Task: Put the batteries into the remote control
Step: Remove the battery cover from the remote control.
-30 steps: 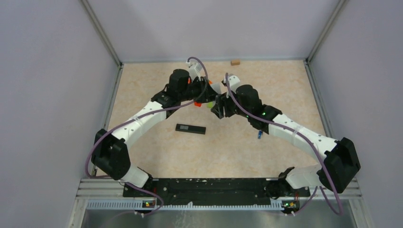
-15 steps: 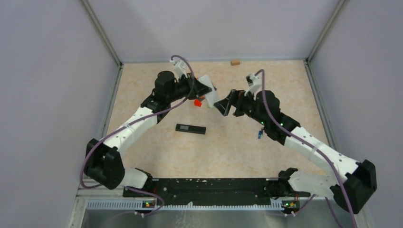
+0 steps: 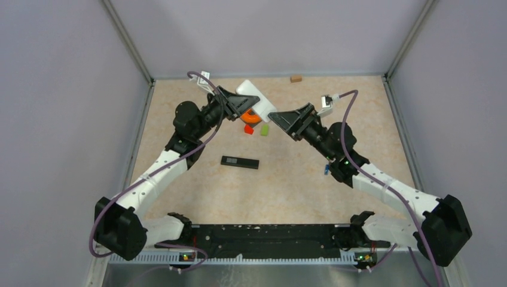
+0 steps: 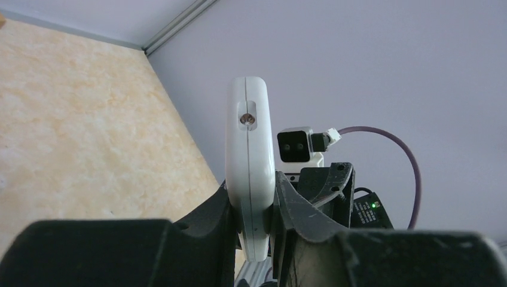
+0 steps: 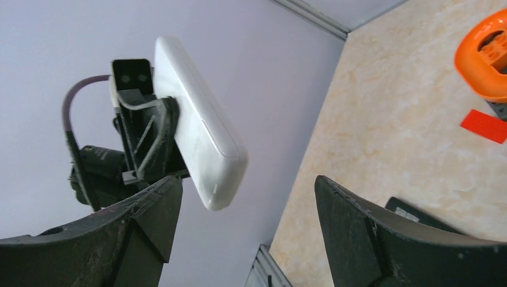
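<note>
Smooth white plastic with a soft sheen on the remote control [image 4: 250, 173]. Matt black, faintly grainy plastic on the left end effector [image 4: 254, 192] and right end effector [image 5: 248, 182]. Beige marbled bench [image 3: 287, 179], low gloss. Glossy orange plastic ring [image 5: 485, 57]. Dull silvery metal rails [image 3: 131, 48] edging matt grey walls [image 3: 60, 89].

One white remote [image 3: 254, 95], one black slab [image 3: 240, 162], one blue battery [image 3: 327, 170], one orange ring [image 3: 251, 117], three blocks [image 3: 248, 128] [image 3: 264, 129] [image 3: 295, 78]
</note>
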Available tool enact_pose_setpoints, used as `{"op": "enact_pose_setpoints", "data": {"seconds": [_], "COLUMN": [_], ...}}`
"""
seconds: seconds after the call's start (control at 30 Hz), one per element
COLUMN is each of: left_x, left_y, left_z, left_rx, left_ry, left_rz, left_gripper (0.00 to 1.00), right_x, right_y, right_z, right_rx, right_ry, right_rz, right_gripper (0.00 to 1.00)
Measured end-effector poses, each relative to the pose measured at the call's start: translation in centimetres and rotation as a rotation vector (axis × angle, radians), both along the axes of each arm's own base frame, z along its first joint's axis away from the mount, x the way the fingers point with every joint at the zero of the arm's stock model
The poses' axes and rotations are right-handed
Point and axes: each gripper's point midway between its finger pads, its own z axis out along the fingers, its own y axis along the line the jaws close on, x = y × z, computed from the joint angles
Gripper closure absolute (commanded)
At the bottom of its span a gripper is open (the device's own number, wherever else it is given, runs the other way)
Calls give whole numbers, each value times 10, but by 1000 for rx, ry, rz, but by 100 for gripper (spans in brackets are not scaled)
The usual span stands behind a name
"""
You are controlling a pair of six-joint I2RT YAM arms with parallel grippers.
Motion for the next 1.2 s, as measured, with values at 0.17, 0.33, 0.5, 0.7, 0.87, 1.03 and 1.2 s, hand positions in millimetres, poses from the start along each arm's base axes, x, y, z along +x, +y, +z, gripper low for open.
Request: {"op": "enact_pose_setpoints", "data": {"seconds": [0.17, 0.33, 0.5, 0.7, 0.87, 1.03, 1.2], "left_x": [-3, -5, -10, -13, -15, -17, -14], "left_y": [-1, -3, -4, -3, -3, -4, -5], "left_z": [-1, -2, 0, -5, 0, 1, -5], "left_rx": [-49, -68, -87, -99, -126, -136, -137], "left_ry": [60, 101, 121, 139, 147, 177, 212], "left_rz": [-21, -40, -66, -77, -89, -116, -145], "left_gripper": [100, 100, 100, 100, 100, 100, 100], "right_x": [-2, -3, 1, -1, -4, -9, -13], "right_y": [5, 10, 16, 21, 20, 19, 19], "right_z": [16, 26, 22, 25, 29, 28, 20], "right_rx": [61, 94, 111, 145, 138, 109, 64], "right_ry": [-36, -56, -36, -36, -78, -156, -192], "right_rz": [31, 60, 90, 131, 162, 237, 270], "right_gripper": [34, 37, 46, 76, 82, 86, 81]}}
